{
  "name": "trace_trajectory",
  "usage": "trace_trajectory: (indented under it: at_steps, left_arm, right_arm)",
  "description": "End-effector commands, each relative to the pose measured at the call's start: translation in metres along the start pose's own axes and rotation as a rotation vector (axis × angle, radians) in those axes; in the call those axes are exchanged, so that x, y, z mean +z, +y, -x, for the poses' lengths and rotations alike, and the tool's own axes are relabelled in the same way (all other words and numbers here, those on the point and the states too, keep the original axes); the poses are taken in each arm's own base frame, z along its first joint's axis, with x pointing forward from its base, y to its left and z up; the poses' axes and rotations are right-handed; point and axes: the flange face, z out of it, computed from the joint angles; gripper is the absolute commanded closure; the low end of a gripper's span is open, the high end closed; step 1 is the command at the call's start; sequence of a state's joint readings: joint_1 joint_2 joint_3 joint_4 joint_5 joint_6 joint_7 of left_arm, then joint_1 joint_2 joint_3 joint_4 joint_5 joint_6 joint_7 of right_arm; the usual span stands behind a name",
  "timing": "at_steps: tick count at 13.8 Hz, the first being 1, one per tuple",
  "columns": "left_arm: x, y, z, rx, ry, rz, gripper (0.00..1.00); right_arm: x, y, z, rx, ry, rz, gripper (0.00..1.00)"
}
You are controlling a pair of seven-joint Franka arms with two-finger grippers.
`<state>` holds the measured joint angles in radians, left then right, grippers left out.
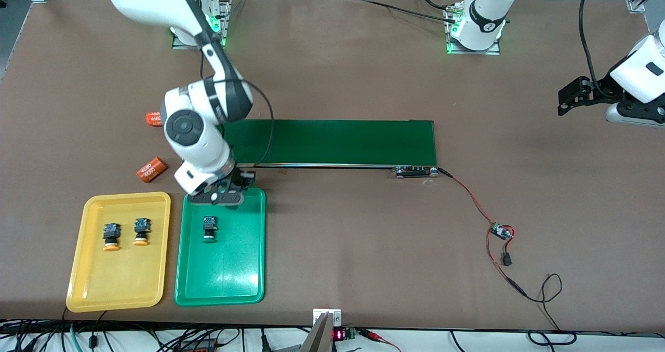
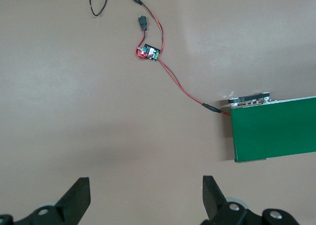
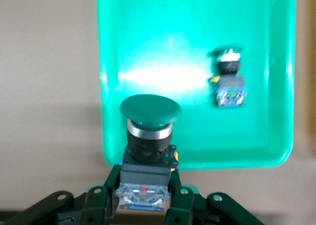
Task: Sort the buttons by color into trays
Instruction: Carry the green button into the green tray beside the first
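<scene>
The right tool (image 3: pixel 144 198) hangs over the edge of the green tray (image 1: pixel 228 284) that lies nearest the conveyor belt (image 1: pixel 332 141), its fingers (image 3: pixel 180 205) clamped on the square body of a green button (image 3: pixel 149 128) whose cap points out over the tray floor. A second green button (image 1: pixel 209 227) lies inside the same tray, in the half farther from the front camera. Beside the green tray, toward the right arm's end of the surface (image 1: pixel 363 248), sits the yellow tray (image 1: pixel 83 269), with two yellow-orange buttons (image 1: pixel 126 233) lying side by side in it, close but apart. Two orange cylinders (image 1: pixel 152 169) rest on the surface farther from the front camera than the yellow tray. The left tool (image 2: pixel 146 198) waits with its fingers spread wide and nothing between them, up over bare surface at the left arm's end, near a small circuit board (image 2: pixel 149 52) on a red wire that runs to the belt's end.
</scene>
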<state>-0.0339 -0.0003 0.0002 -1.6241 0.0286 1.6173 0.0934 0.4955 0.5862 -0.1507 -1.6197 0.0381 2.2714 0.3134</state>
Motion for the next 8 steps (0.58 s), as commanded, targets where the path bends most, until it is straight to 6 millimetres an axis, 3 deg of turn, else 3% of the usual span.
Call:
trace_trajectory:
  at_steps: [1,3,8]
  left_arm:
    - [-0.005,-0.004,-0.001,0.016,-0.009,-0.017,0.0]
    - [-0.005,-0.003,-0.001,0.015,-0.011,-0.018,0.0]
    - [-0.006,0.005,-0.001,0.018,-0.015,-0.021,0.0]
  right_arm:
    - [0.018,0.01,-0.03,-0.058,0.021,0.004,0.65]
    - [0.029,0.02,-0.04,-0.054,0.027,0.007,0.65]
    - [0.065,0.02,-0.049,-0.062,0.078,0.005,0.65]
